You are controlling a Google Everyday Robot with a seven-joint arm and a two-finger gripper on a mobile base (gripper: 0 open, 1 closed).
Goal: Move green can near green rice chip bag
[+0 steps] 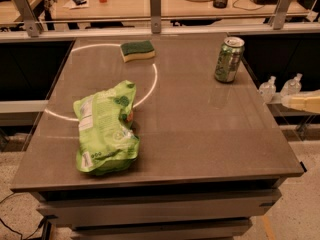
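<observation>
On the left side of the table (200,134), toward the near edge, lies the green rice chip bag (105,129). It is flat on its back and wrinkled, with the white label panel up. To me it looks simply put down as the fixed goal of the task. Around it there is free surface, most of all on its right side, so a can has room to stand there.

A thin white ring (153,79) is on the tabletop. The far end of the bag lies over its near part. I cannot say if the ring is a mark or a reflection.

Farther back, left of the middle, a green-and-yellow sponge (137,50) lies flat, well apart from the bag. I think it is only a distraction, because the task does not name it.

The green can (229,60) stands upright at the far right of the table, near the right edge and well apart from the bag. Standing upright and alone, it seems easy to take from the side. Nothing touches it.

Just beyond the right edge of the table, two small clear bottles (268,88) stand lower than the tabletop.

At the right border of the view is the gripper (296,102), a pale shape nearer than the can, outside the table edge, holding nothing. I cannot tell if it is spread or pressed together. I judge that the reach toward the can is not yet done.
</observation>
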